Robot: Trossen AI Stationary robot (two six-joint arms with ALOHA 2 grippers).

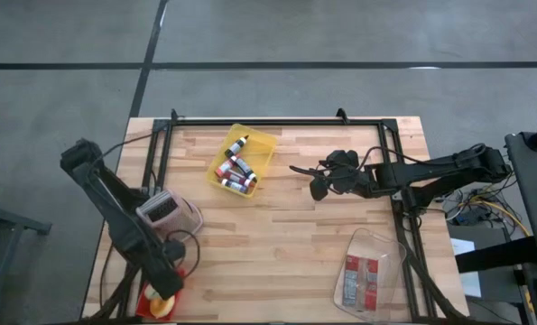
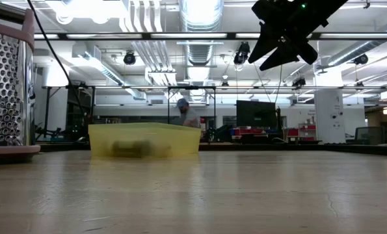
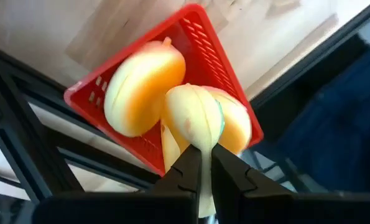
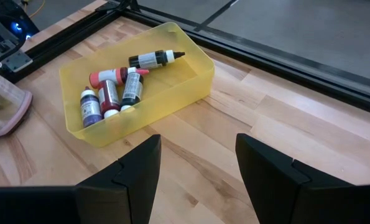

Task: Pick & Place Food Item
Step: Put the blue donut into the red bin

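Gripping a pale yellow food piece (image 3: 200, 118) by a thin edge, the left gripper (image 3: 201, 167) is nearly closed, its two fingertips pinching that edge over the red basket (image 3: 200, 34) at the table's near left corner. The piece hangs against a second yellow-orange item (image 3: 144, 87) lying in the basket, and whether it has cleared the basket floor cannot be told.

Risk: the hold looks narrow and close to the rim of the piece. A quick lift or swing could let it slip or tear free and drop back. The basket sits at the table's edge over the dark frame, so a snag could tip it or push it off.

The right gripper (image 4: 197, 171) waits above mid-table with its fingers spread and nothing between them, facing the yellow bin (image 4: 197, 81) of small bottles (image 4: 110, 93).

The high view alone shows the clear container (image 1: 372, 271) at the near right, holding a packet; whether it is the intended destination cannot be told. That view hides the pinch beneath the left arm. Only the left wrist view reveals the grip. The low view shows a grater (image 2: 8, 84) and the bin, but not the basket.
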